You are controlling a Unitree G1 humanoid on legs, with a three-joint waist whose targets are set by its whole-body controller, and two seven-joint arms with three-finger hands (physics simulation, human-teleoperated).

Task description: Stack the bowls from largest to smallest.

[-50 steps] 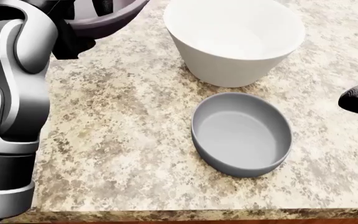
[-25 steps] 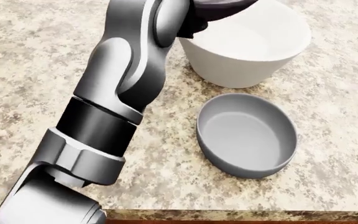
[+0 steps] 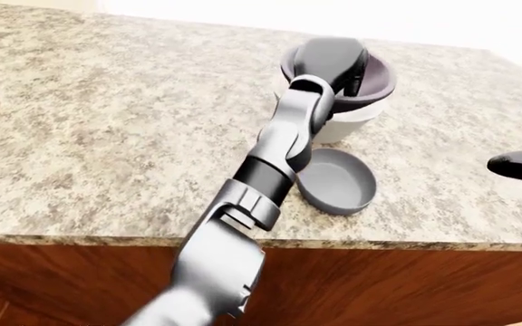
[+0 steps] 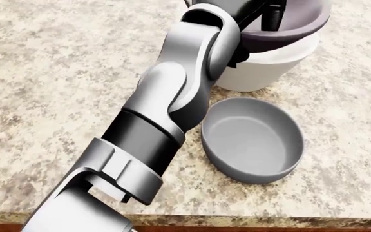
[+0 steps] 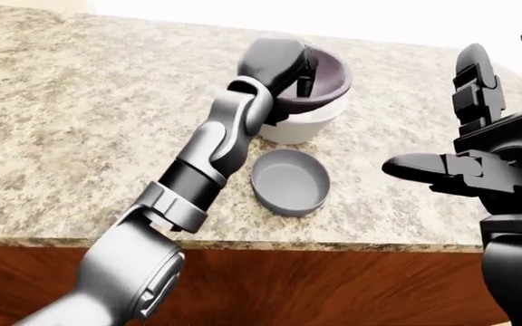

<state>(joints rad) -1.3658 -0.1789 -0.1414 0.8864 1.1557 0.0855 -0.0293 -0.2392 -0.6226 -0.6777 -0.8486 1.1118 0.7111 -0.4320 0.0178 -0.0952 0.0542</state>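
Speckled granite counter (image 3: 107, 122) carries everything. Far on it, the white bowl (image 3: 347, 122) stands below the purple bowl (image 3: 379, 81), gripped by the left hand (image 3: 332, 60). The grey bowl (image 4: 253, 140) sits just nearer, closer to the open-fingered right hand (image 5: 465, 166).

Left hand (image 4: 253, 12) grips purple bowl (image 4: 295, 26) — above white bowl (image 4: 263, 67).

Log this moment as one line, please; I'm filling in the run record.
left hand: holding dark purple bowl over white bowl | right hand: open, idle | small grey bowl: unstacked on granite counter
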